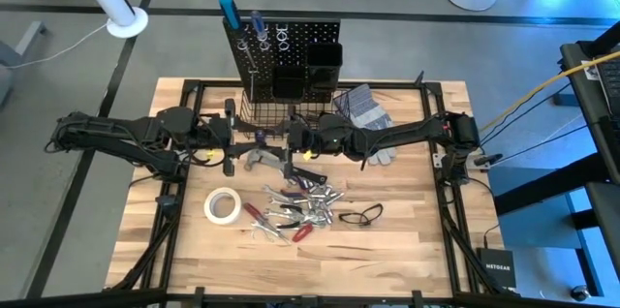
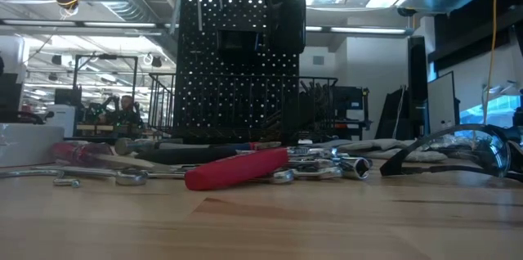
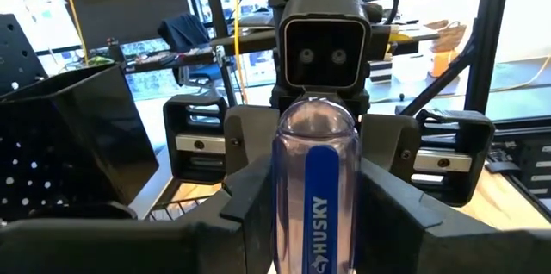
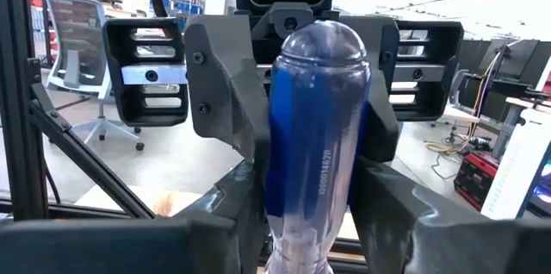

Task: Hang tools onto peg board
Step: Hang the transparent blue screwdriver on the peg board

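A screwdriver with a clear and blue handle (image 3: 315, 189) stands upright in the air between my two grippers, domed end up. My left gripper (image 1: 254, 139) comes at it from the table's left and my right gripper (image 1: 293, 139) from the right. Both are shut on the handle, in front of the peg board (image 1: 291, 42), which stands upright at the table's far edge. Loose tools (image 1: 300, 206), a white tape roll (image 1: 223, 204) and a hammer (image 1: 257, 160) lie on the wooden table. The screwdriver's shaft is out of view below both wrist pictures. My left gripper pinches the handle's two sides (image 3: 284, 222) between its fingers, below the domed end. The fingers reach in level from the table's left and lie across the upright handle, which is clear of the table. My right gripper pinches the same handle's sides (image 4: 277, 209) between its two fingers, level from the table's right, facing the left gripper. Its fingers lie across the handle near the narrowing neck (image 4: 297, 252). The dome (image 4: 324, 46) stands above them.
Black bins (image 1: 308, 71) hang on the board's face and a wire basket (image 1: 262, 112) sits at its base, right behind the grippers. Grey gloves (image 1: 366, 107) lie at the far right. Safety glasses (image 1: 363, 216) lie near the tool pile. A red-handled tool (image 2: 237, 168) lies closest in the low view.
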{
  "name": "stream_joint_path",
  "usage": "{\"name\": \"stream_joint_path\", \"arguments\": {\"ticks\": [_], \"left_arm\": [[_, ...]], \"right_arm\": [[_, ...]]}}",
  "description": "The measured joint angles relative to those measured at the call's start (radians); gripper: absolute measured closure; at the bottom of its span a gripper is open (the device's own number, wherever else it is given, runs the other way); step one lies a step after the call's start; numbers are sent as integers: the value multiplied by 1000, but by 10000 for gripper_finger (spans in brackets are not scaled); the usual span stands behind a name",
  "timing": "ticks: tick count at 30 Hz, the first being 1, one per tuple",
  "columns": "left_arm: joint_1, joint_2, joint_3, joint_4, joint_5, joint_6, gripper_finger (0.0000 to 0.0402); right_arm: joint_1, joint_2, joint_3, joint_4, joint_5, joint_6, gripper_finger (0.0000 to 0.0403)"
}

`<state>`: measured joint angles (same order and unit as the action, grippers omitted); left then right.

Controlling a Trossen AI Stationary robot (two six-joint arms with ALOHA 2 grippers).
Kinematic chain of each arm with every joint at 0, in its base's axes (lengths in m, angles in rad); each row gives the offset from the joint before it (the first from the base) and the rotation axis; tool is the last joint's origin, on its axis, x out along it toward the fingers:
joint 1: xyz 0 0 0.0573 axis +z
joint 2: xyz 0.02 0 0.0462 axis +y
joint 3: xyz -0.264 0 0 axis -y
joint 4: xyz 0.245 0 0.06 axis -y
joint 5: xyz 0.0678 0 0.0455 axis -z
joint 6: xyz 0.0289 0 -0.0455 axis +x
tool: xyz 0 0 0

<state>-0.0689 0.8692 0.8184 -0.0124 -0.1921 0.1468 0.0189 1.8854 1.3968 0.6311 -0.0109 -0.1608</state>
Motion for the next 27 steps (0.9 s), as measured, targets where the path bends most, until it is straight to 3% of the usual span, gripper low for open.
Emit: {"name": "stream_joint_path", "arguments": {"ticks": [8, 14, 20, 27], "left_arm": [[0, 12, 0, 4, -7, 43, 252], [-1, -14, 1, -2, -119, 72, 209], [-3, -109, 1, -111, -141, 72, 188], [-3, -230, 1, -351, -195, -42, 191]], "right_arm": [[0, -1, -1, -7, 17, -20, 253], [-2, 0, 0, -2, 37, -35, 262], [-1, -27, -1, -20, 73, -92, 260], [2, -127, -1, -55, 108, -123, 260]]}}
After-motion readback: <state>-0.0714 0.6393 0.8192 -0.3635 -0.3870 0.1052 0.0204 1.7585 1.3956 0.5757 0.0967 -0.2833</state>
